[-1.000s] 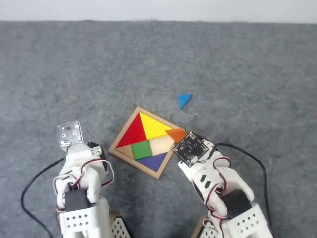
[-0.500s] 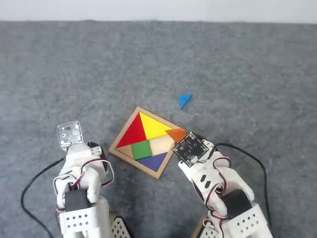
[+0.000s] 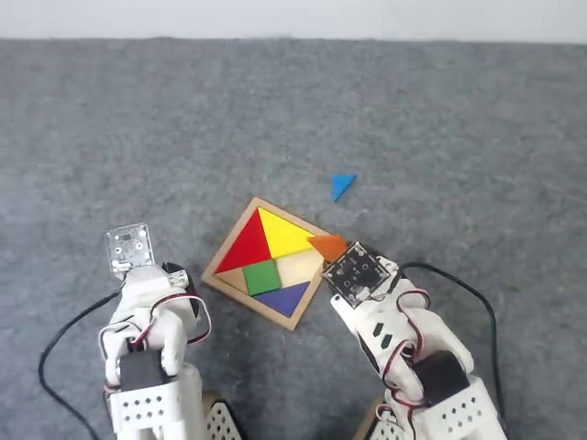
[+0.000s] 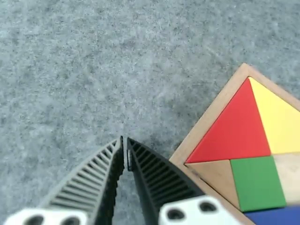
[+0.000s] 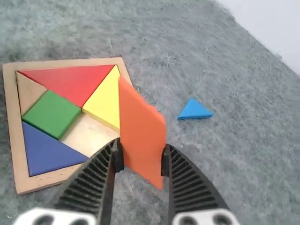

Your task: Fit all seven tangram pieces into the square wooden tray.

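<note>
Overhead, the square wooden tray (image 3: 227, 236) lies on the grey felt desk (image 3: 459, 128) between both arms. It contains a red triangle (image 3: 246, 247), a yellow triangle (image 3: 282, 235), a green square (image 3: 262, 277) and a dark blue triangle (image 3: 286, 297). A small light-blue triangle (image 3: 342, 186) lies on the desk near the tray, not touching it. An orange flat piece (image 3: 327, 246) sits over the tray corner nearest the right arm (image 3: 404, 339).

Left wrist view: the left hand (image 4: 124, 147) is clenched on nothing, above bare desk just beside the tray.

Right wrist view: the right hand (image 5: 139, 157) grasps the orange flat piece, held on edge. It is possibly a parallelogram, but the outline is unclear.
</note>
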Controlling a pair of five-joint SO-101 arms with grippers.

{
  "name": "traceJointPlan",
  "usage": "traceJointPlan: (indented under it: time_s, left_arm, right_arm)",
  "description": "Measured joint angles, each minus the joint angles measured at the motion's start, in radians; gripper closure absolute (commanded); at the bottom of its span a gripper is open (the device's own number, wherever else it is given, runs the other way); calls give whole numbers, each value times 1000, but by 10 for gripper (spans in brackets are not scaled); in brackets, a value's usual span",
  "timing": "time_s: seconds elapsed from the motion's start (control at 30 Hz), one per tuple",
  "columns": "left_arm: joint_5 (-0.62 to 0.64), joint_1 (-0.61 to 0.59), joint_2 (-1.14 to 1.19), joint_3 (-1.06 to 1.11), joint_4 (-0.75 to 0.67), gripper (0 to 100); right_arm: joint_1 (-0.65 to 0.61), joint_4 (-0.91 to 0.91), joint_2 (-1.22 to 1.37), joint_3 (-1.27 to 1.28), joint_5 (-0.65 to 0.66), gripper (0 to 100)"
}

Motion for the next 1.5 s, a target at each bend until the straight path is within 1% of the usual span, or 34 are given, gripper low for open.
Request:
traceJointPlan:
  time_s: [0.07, 0.13, 0.3, 0.43, 0.6, 0.73, 0.83, 0.93, 1.0, 1.13, 1.3, 1.5]
  left_arm:
    - [0, 0, 0, 0, 0, 986]
    - [0, 0, 0, 0, 0, 986]
    - [0, 0, 0, 0, 0, 986]
    - [0, 0, 0, 0, 0, 986]
    - [0, 0, 0, 0, 0, 986]
    - [0, 0, 0, 0, 0, 986]
    - [0, 0, 0, 0, 0, 986]
    - [0, 0, 0, 0, 0, 986]
    - [0, 0, 0, 0, 0, 986]
    - [0, 0, 0, 0, 0, 986]
    - [0, 0, 0, 0, 0, 986]
    - [0, 0, 0, 0, 0, 986]
  right_arm:
    - [-2, 0, 74, -41, 5, 991]
    - [-17, 0, 150, -83, 40, 991]
    - [-115, 29, 456, -232, 215, 991]
    - [-144, 141, 756, -423, 374, 991]
    - [-152, 261, 1115, -671, 647, 991]
    - [-153, 315, 1338, -839, 888, 991]
    - [-153, 388, 1487, -977, 1051, 991]
    - [-153, 486, 1636, -1131, 1177, 991]
    - [-152, 535, 1723, -1224, 1232, 991]
    - [-152, 562, 1824, -1321, 1332, 991]
    - [-152, 562, 1841, -1381, 1435, 991]
    - [-146, 491, 1861, -1386, 1521, 991]
